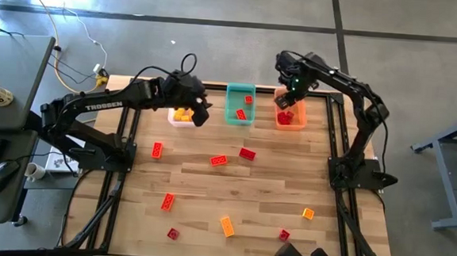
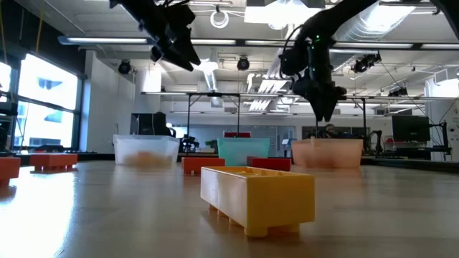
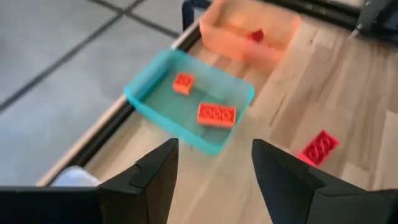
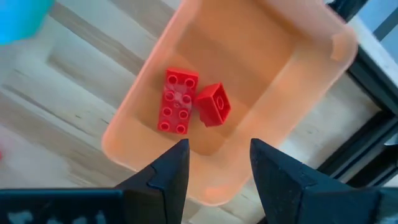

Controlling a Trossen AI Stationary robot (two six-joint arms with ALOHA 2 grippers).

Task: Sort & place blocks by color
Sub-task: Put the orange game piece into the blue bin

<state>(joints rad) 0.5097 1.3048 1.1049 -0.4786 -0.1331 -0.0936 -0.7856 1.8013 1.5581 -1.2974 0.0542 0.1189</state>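
My left gripper [image 1: 201, 114] [image 3: 214, 149] hangs open and empty above the table, beside the clear bin [image 1: 181, 122] that holds yellow blocks [image 1: 182, 114]. My right gripper [image 1: 286, 101] [image 4: 218, 149] hangs open and empty over the orange bin [image 4: 273, 68], which holds two red blocks [image 4: 177, 99]. Between those bins stands the teal bin [image 3: 152, 84], with two orange blocks [image 3: 216, 115] in it. Several red and orange blocks lie flat on the table, among them a red one [image 1: 247, 154] and an orange one [image 1: 226, 225].
The three bins stand in a row along the table's far edge. Loose blocks are scattered over the middle and near part of the table [image 1: 272, 186]. One yellow-orange block [image 2: 258, 197] lies close in front of the low camera.
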